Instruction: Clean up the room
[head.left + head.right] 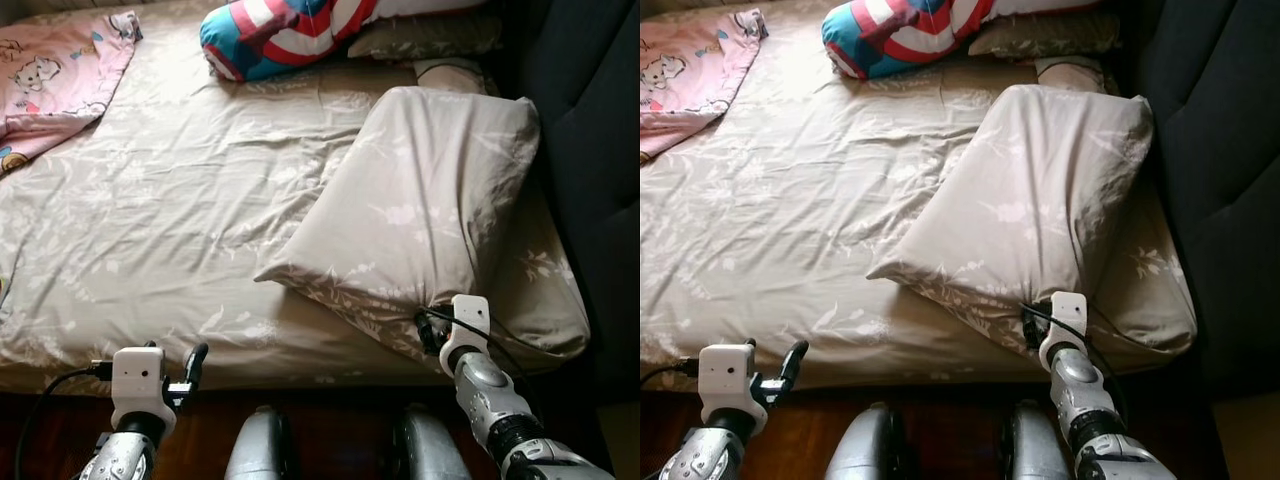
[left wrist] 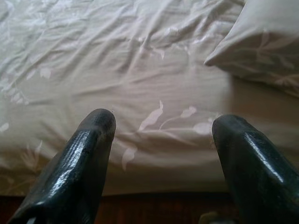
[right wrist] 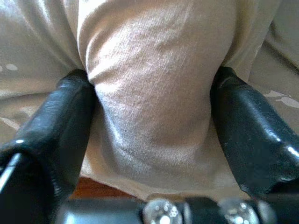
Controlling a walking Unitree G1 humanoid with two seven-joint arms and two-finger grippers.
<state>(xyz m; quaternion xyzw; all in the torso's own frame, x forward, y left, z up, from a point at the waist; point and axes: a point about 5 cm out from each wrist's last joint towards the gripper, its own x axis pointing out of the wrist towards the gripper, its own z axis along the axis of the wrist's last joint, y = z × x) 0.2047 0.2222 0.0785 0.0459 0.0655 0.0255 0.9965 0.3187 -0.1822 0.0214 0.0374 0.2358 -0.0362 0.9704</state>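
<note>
A large beige pillow (image 1: 430, 210) lies slanted on the right side of the bed, one corner pointing to the middle. My right gripper (image 1: 436, 328) is at the pillow's near edge and open around it. In the right wrist view a bunched fold of the pillow (image 3: 149, 107) sits between the two black fingers (image 3: 70, 107). My left gripper (image 1: 188, 366) hovers open at the bed's near edge, left of centre. Between its fingers (image 2: 93, 135) only the sheet (image 2: 154, 79) shows.
The beige leaf-print sheet (image 1: 180, 200) covers the bed. A pink cartoon blanket (image 1: 55, 70) lies at the far left, and a red, white and blue cushion (image 1: 280, 30) and another pillow (image 1: 430, 35) at the far end. A dark padded surface (image 1: 590, 150) runs along the right.
</note>
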